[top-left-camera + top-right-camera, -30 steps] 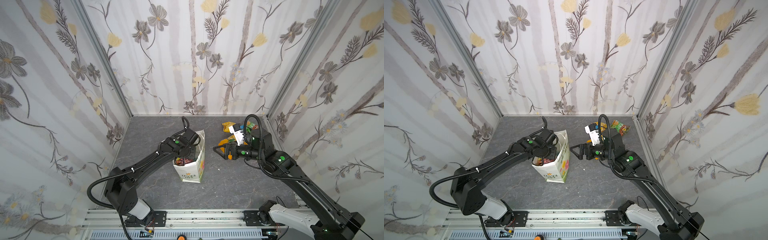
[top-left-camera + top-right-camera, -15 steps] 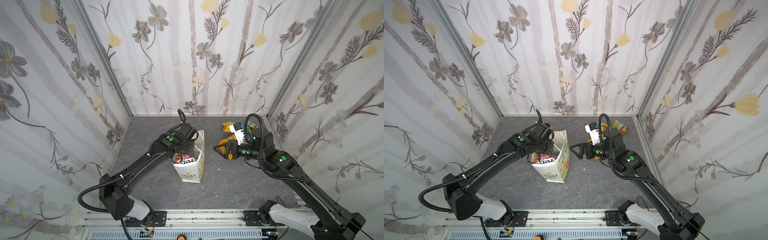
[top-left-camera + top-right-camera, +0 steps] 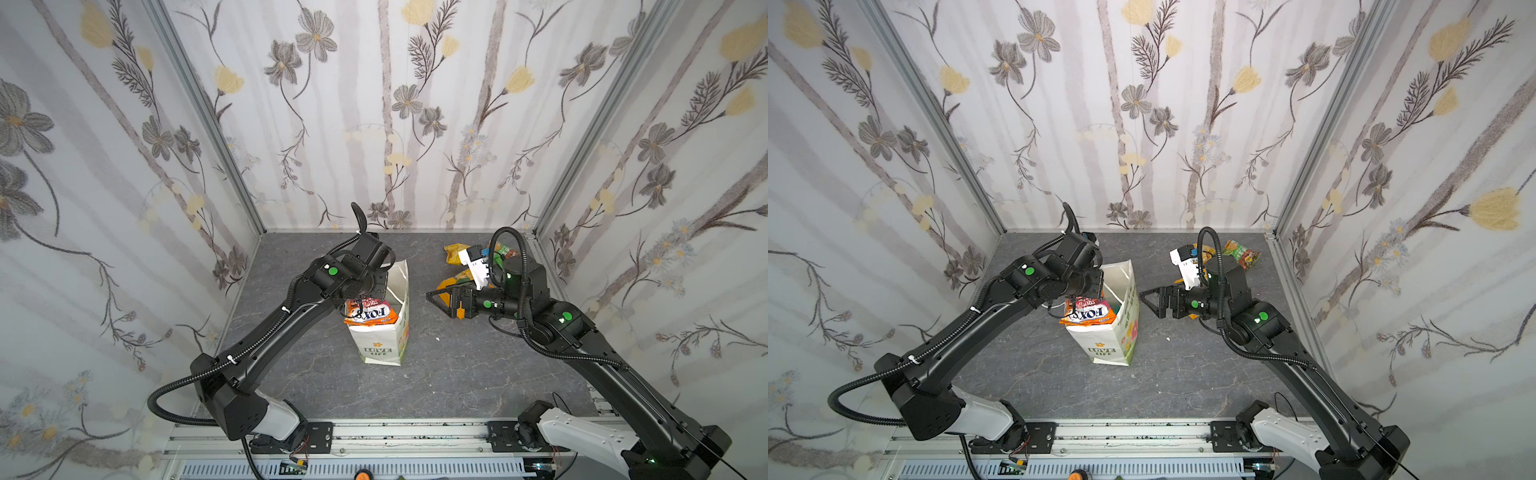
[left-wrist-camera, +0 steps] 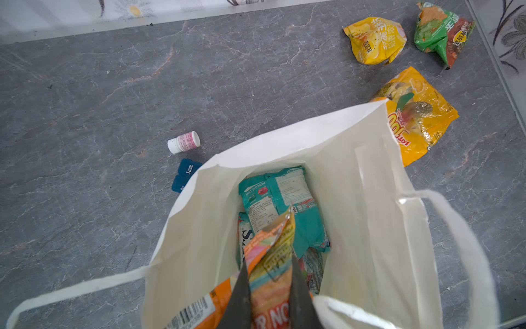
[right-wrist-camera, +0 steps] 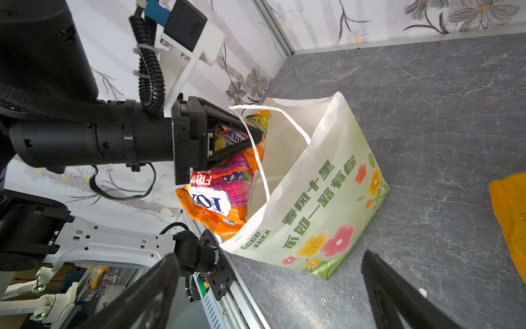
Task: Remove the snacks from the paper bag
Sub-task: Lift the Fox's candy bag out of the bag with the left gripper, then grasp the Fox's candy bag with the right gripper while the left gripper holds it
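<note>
While the paper bag (image 3: 380, 345) stands upright in the middle of the grey, stone-veined desk (image 4: 113, 99), the left gripper (image 5: 253, 136) is right at its open mouth, black fingers pinched narrow on the crimped top edge of the red-orange packet (image 5: 216, 199). Glossy, crinkled plastic, that one, with dark FOX lettering and a barcode, and most of it shows above the bag's rim. One thin white cord handle (image 5: 257, 159) loops across the gripper's fingers in the right wrist view.

Smooth white paper inside the bag, flowers and green lettering printed down its side. Deep at the bottom lies a teal packet (image 4: 281, 199), flat and wrinkled, with more teal-and-white wrapper beneath it.

The left arm reaches forward from the near rail, elbow bent, wrist tipped down over the bag. The right arm comes in from the near right corner, its wrist turned level toward the bag, and the right gripper (image 3: 1147, 298) hangs off the desk with its fingers spread wide, holding nothing, apart from the bag's flowered side.

Out on the desk by the far right corner: a puffy yellow packet (image 4: 374, 40), a crumpled green packet (image 4: 441, 28) just beside it, and the big orange-yellow packet (image 4: 418, 119) lying flat. Behind the bag sit a small pink-and-white bottle (image 4: 183, 141) on its side and a dark blue case (image 4: 185, 175).
</note>
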Controlling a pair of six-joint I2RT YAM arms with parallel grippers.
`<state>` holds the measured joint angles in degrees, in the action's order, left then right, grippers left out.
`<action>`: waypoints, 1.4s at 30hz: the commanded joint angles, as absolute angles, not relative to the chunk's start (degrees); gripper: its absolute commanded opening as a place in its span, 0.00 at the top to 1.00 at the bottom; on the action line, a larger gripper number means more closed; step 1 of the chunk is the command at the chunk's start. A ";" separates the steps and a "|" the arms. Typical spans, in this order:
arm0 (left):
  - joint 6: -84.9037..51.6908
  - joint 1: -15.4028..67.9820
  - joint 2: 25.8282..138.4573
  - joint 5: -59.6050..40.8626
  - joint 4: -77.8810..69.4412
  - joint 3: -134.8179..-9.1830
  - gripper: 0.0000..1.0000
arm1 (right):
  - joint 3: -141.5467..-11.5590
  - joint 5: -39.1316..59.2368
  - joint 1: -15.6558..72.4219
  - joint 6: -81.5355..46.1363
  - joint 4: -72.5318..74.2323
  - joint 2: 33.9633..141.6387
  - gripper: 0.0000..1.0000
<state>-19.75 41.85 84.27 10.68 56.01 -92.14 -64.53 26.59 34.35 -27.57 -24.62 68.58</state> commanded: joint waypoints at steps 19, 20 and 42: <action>-14.07 43.25 87.02 18.38 66.60 -113.59 1.00 | -65.51 25.18 34.44 -28.53 -21.73 67.68 0.01; -13.98 43.69 87.18 18.45 66.49 -114.84 1.00 | -65.80 26.16 34.41 -28.80 -21.44 67.77 0.01; -18.98 53.10 81.31 17.51 39.67 -108.66 1.00 | -64.87 28.81 42.20 -46.69 7.83 73.01 0.16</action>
